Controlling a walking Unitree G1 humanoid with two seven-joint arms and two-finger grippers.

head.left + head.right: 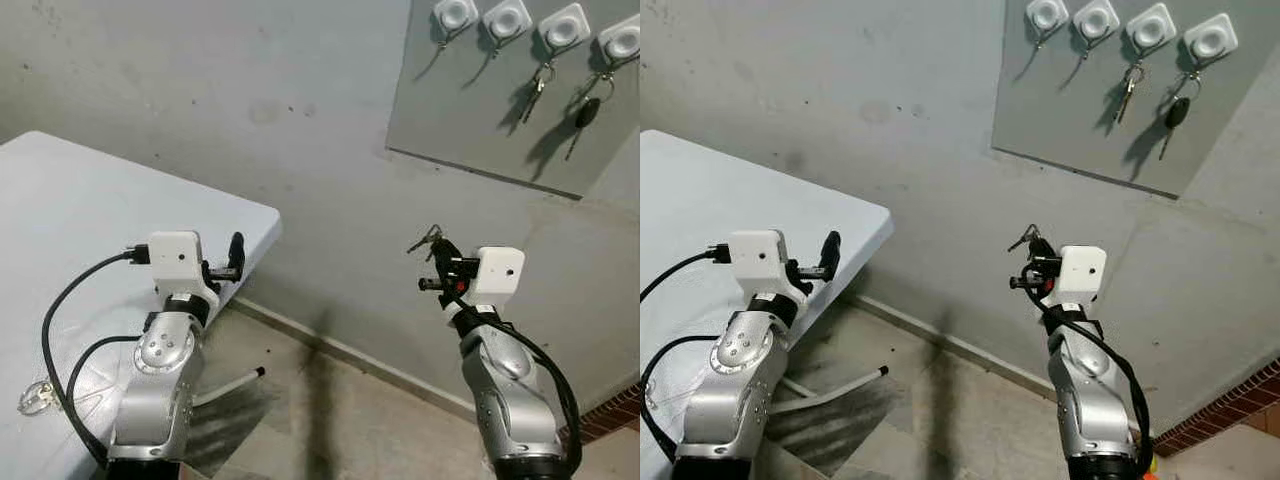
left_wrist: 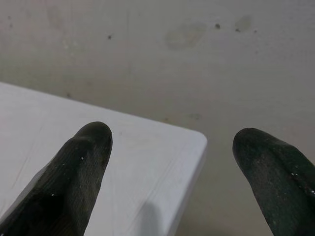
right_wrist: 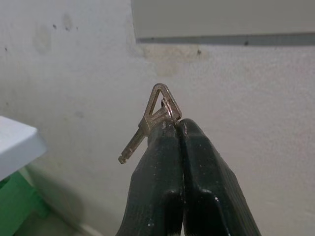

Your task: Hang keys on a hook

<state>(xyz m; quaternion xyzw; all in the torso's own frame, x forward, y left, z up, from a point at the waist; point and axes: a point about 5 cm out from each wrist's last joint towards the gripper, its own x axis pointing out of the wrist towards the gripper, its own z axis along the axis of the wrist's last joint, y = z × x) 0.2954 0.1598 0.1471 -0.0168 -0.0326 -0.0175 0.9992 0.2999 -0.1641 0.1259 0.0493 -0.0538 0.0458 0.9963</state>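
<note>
1. A small brass key with a triangular head [image 3: 150, 119] is pinched between the clenched black fingers of the right gripper [image 3: 176, 123], its blade slanting down and away from the fingertips.
2. The right gripper is held up before the grey plaster wall [image 1: 300, 120], below and well apart from the grey hook board [image 1: 500, 110].
3. Four white square hooks [image 1: 508, 18] are seen on the board; a bunch of silver keys [image 1: 537, 88] and a black-headed car key [image 1: 586, 112] hang from the two on the robot's right.
4. The left gripper [image 2: 170, 147] is held released, fingers spread, above the corner of the white folding table [image 1: 90, 210].
</note>
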